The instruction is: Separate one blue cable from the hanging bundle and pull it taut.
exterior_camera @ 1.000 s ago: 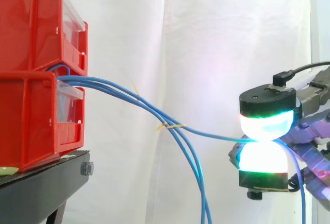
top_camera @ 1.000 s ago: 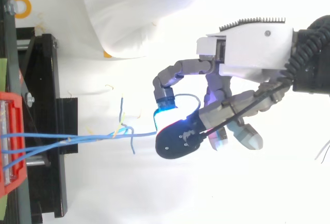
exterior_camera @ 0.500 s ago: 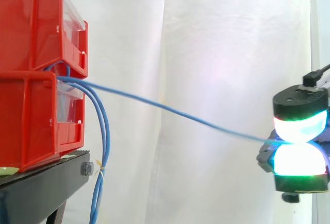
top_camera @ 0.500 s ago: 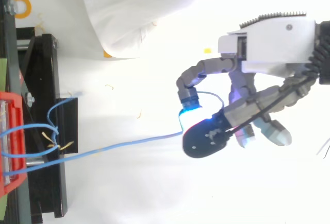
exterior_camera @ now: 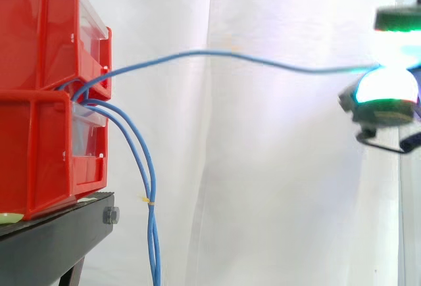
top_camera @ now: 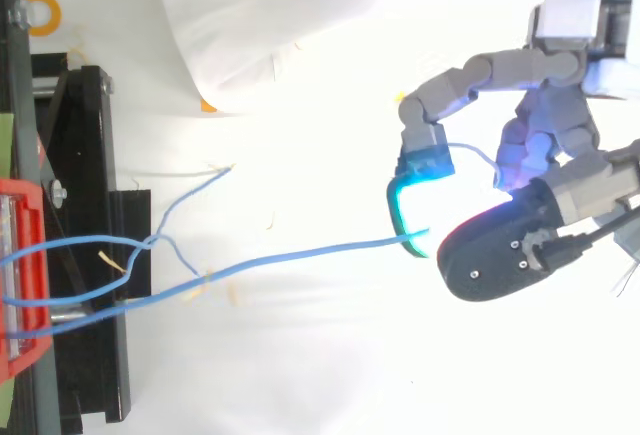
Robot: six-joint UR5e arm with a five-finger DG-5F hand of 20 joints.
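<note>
White draped curtain (exterior_camera: 276, 167) behind; robot hand (top_camera: 555, 130) pinches thin blue cable (exterior_camera: 217, 52).

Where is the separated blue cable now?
Side view: the blue cable spans from the red bins at left to the hand at upper right, above the hanging bundle.

Black stand (exterior_camera: 56, 235) — red bins (exterior_camera: 39, 148) stacked on it.

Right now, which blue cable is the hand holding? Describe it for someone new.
Start at the stacked red bins on the left. From the gap between them, the held cable arcs across to the hand, while the other cables droop down.
</note>
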